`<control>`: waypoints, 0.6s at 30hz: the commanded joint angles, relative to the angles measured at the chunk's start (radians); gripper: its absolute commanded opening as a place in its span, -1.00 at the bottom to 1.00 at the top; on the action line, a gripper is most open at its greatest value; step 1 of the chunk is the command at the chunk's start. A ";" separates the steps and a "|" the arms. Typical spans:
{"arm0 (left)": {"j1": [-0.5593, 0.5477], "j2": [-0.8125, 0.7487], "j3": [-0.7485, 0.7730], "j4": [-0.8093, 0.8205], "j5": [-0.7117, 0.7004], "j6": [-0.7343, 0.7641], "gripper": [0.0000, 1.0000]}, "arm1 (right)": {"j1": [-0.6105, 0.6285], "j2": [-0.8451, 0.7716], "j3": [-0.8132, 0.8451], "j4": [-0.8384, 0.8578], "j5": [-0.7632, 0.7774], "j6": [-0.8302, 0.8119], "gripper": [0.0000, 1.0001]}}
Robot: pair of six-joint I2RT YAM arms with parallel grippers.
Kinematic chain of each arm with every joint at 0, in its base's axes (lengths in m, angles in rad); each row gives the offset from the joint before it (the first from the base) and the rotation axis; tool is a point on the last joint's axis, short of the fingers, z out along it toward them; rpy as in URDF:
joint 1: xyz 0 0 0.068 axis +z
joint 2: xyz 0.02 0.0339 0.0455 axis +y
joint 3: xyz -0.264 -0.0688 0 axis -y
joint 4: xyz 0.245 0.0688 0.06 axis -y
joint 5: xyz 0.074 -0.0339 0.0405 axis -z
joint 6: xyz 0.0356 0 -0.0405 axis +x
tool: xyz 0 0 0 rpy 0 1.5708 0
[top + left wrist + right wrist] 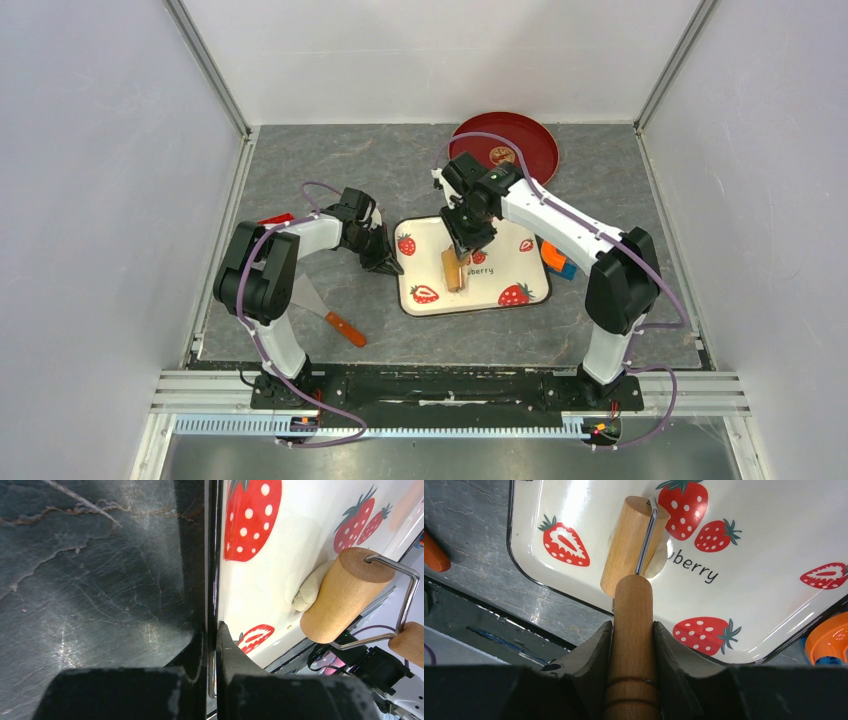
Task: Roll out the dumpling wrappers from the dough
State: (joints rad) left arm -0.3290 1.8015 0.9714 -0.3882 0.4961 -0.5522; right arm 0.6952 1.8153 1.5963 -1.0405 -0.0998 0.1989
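Observation:
A white strawberry-print tray [500, 275] lies mid-table. My left gripper [388, 264] is at the tray's left edge. In the left wrist view this gripper [212, 632] is shut on the tray's thin rim [214, 555]. My right gripper [633, 626] is shut on the wooden handle of a roller. The roller's drum [629, 540] rests on a pale lump of dough [659, 562] on the tray [769, 535]. From the left wrist the dough [311, 587] pokes out from under the drum [347, 595]. The dumpling wrappers are out of view.
A red plate [520, 135] sits at the back right. A scraper with an orange handle [343, 327] lies on the table in front of the left arm. Orange and blue items [558, 260] sit at the tray's right edge. A small red piece [275, 218] is far left.

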 commanded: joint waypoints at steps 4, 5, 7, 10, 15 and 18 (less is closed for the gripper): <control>-0.052 0.075 -0.031 -0.015 -0.137 0.043 -0.95 | -0.029 0.027 -0.014 0.071 -0.087 0.018 -1.00; -0.052 0.075 -0.032 -0.016 -0.138 0.043 -0.96 | -0.034 0.019 -0.018 0.069 -0.083 0.015 -1.00; -0.051 0.075 -0.033 -0.015 -0.138 0.042 -0.95 | -0.050 0.008 -0.023 0.066 -0.084 0.007 -1.00; -0.053 0.075 -0.033 -0.015 -0.139 0.044 -0.96 | -0.068 -0.010 -0.015 0.053 -0.081 -0.014 -1.00; -0.053 0.071 -0.033 -0.018 -0.145 0.044 -0.95 | -0.095 -0.054 -0.010 0.072 -0.085 -0.040 -1.00; -0.052 0.064 -0.029 -0.021 -0.151 0.045 -0.95 | -0.106 -0.066 -0.010 0.073 -0.090 -0.051 -1.00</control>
State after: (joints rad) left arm -0.3477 1.8034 0.9741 -0.3744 0.4942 -0.5526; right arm 0.6048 1.8091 1.5883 -1.0286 -0.1818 0.1764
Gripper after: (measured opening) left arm 0.053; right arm 0.345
